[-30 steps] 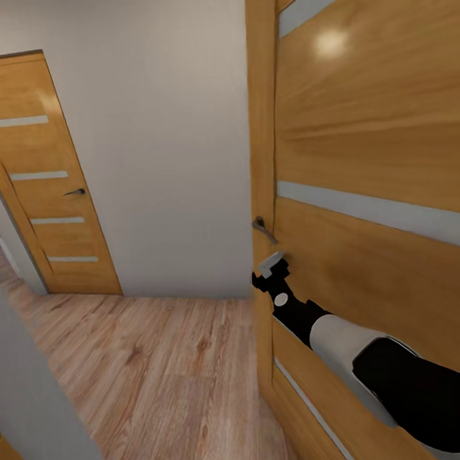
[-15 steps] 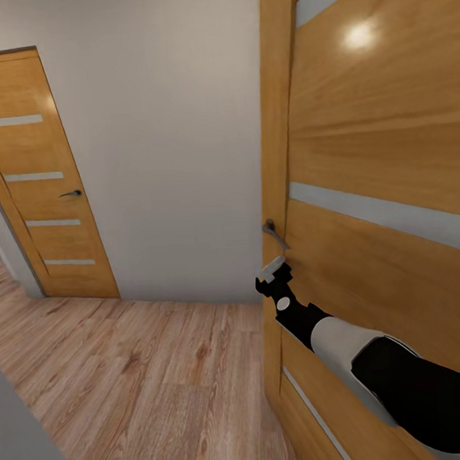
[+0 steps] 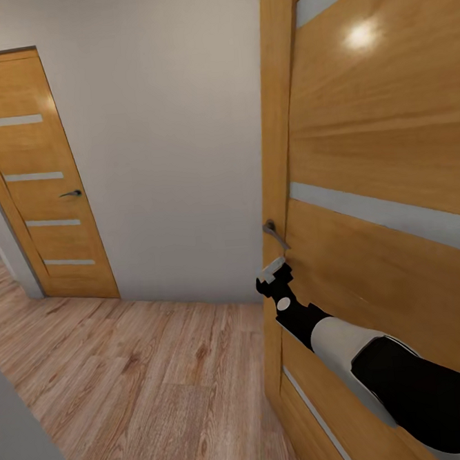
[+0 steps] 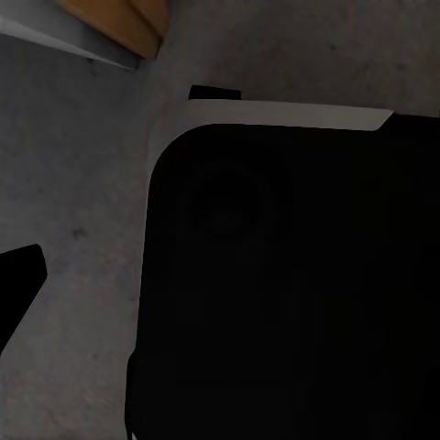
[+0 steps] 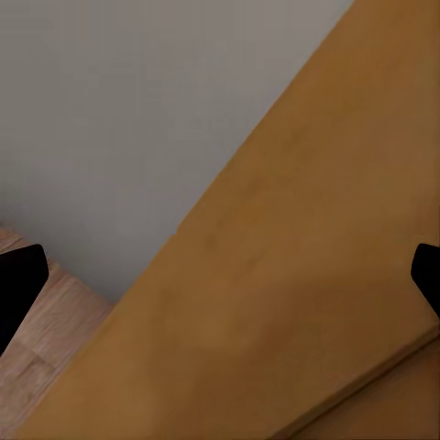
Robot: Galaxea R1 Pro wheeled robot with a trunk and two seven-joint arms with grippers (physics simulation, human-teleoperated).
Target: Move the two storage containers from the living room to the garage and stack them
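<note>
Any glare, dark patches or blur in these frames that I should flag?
Head view: a bright round glare spot on the near honey-coloured wooden door; otherwise evenly lit. Left wrist view: dim, a black rounded robot part over grey floor. Right wrist view: soft, the door's wood lacks grain detail.

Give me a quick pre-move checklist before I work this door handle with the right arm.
1. Right gripper near the handle: ok, it sits just below the lever, against the near door.
2. Grip on the handle: not ok, the gripper is below the lever, not around it.
3. Right jaws open: ok, the right wrist view shows the fingertips far apart with door wood between them.
4. Near door state: cannot tell whether it is latched or ajar.
5. Containers in hand: not ok, the right gripper holds nothing.
6. Path on the wood floor toward the far door: ok, nothing lies there.
</note>
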